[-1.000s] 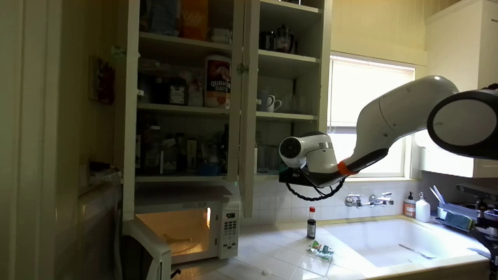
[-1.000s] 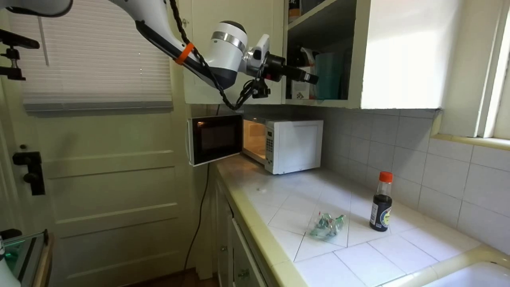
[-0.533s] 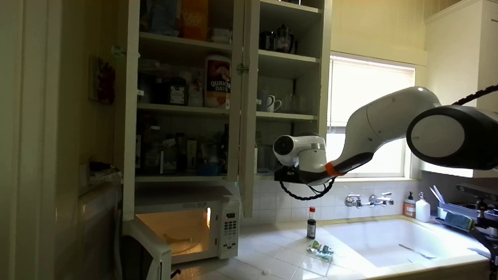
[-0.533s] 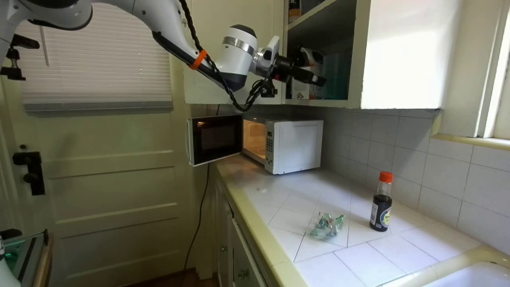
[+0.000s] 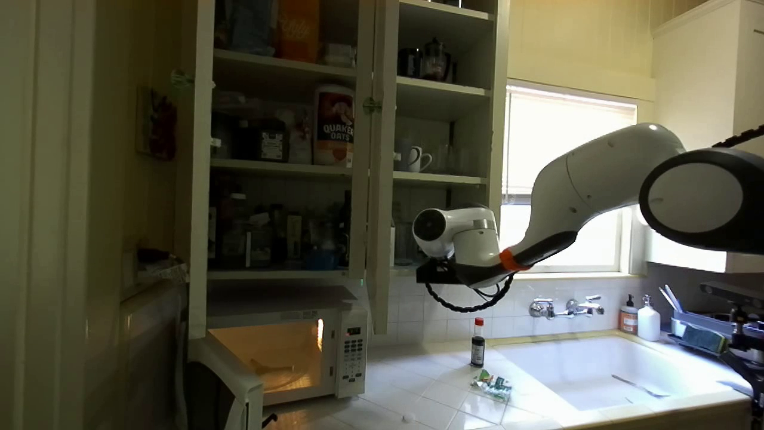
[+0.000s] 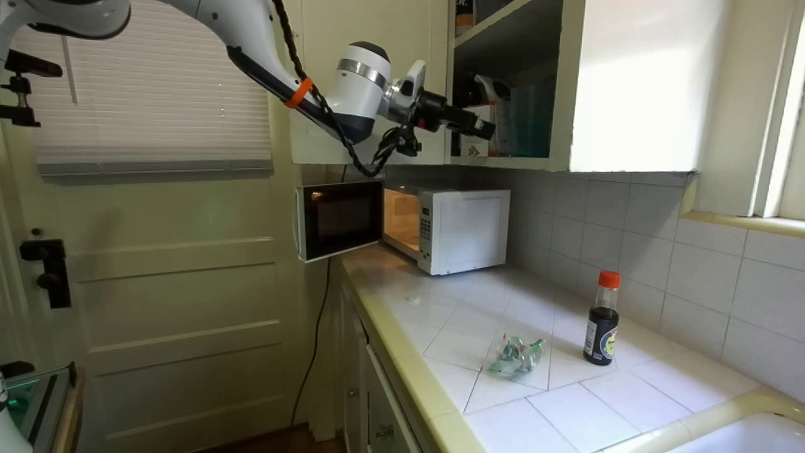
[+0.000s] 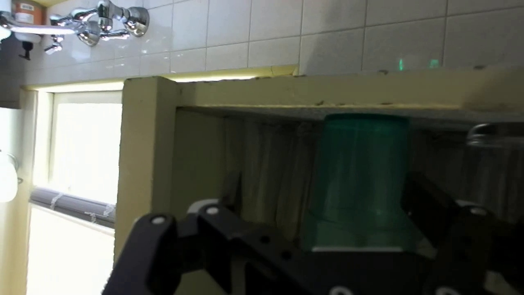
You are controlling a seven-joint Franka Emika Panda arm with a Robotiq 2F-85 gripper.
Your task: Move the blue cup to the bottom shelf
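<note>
The blue cup is a translucent teal tumbler (image 7: 364,180) standing on the bottom shelf; it also shows in an exterior view (image 6: 531,119). The wrist picture is upside down, so the bottom shelf's front edge (image 7: 348,92) runs above the cup; this edge also shows in both exterior views (image 5: 407,272) (image 6: 503,162). My gripper (image 7: 323,184) is open, with its fingers spread wider than the cup. The right-hand finger in the wrist view overlaps the cup's side; contact cannot be told. In an exterior view the fingertips (image 6: 487,129) are at the shelf opening, left of the cup.
A white spray bottle (image 6: 498,100) stands beside the cup. The open cupboard door (image 5: 382,179) is close to the wrist. A microwave (image 6: 468,229) with its door open, a soy sauce bottle (image 6: 601,327) and a plastic wrapper (image 6: 517,357) are on the counter below.
The cup shifted right on the shelf between one second and half a second ago, with the gripper moving the same way. Since then the gripper has drawn back left while the cup stays put.
</note>
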